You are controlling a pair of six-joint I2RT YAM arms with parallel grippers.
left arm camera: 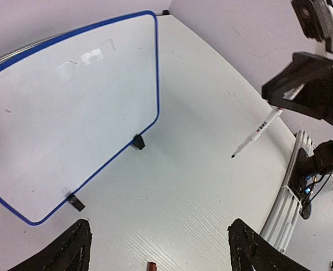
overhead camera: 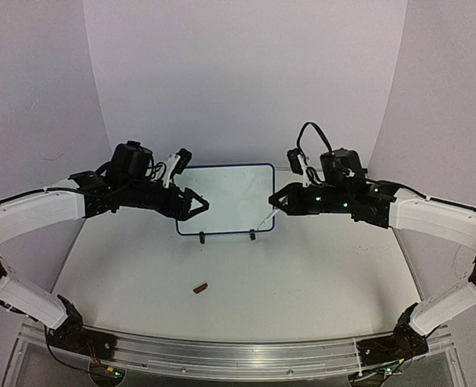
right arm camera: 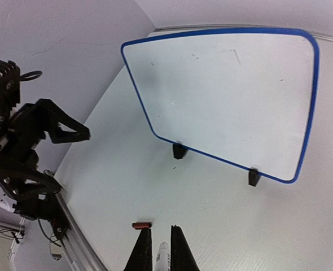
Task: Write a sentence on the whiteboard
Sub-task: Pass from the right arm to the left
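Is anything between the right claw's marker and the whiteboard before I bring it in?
Nothing visible. Only bare table lies between the tip of the marker in the right claw and the whiteboard. The small brown piece lies nearer the arms, off that path.

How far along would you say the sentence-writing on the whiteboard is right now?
Done: the marker looks uncapped, tip bare; a small reddish piece, possibly its cap, lies on the table. In hand: the right claw is shut on the marker near the whiteboard; the left claw is open and empty. Left: all the writing, since the board bears none.
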